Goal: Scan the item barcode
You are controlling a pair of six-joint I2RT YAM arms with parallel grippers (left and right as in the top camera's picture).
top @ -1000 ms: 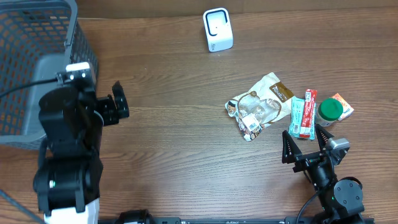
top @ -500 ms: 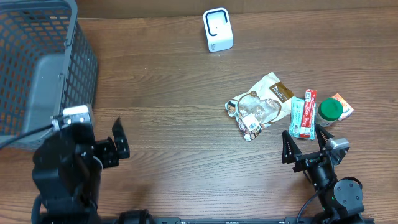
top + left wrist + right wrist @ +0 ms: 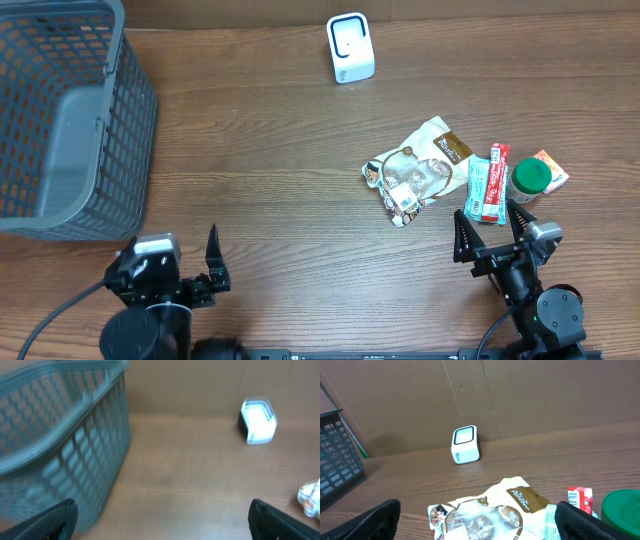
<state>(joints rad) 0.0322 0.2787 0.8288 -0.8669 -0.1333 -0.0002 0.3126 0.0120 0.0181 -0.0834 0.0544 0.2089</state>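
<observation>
The white barcode scanner (image 3: 350,47) stands at the back of the wooden table, also seen in the left wrist view (image 3: 258,421) and the right wrist view (image 3: 465,445). The items lie at the right: a cream snack bag (image 3: 415,170) (image 3: 490,512), a teal and red packet (image 3: 487,182), a green-lidded bottle (image 3: 530,178) (image 3: 622,510) and a small orange box (image 3: 550,168). My right gripper (image 3: 487,222) (image 3: 477,515) stands open just in front of them, holding nothing. My left gripper (image 3: 170,258) (image 3: 161,510) is open and empty at the front left, far from the items.
A grey mesh basket (image 3: 60,110) (image 3: 60,445) fills the back left corner, just behind the left gripper. A brown cardboard wall (image 3: 520,395) closes the far side behind the scanner.
The left arm has pulled back from beside the basket toward the table's front edge, still open. The right arm and the items have not moved.
</observation>
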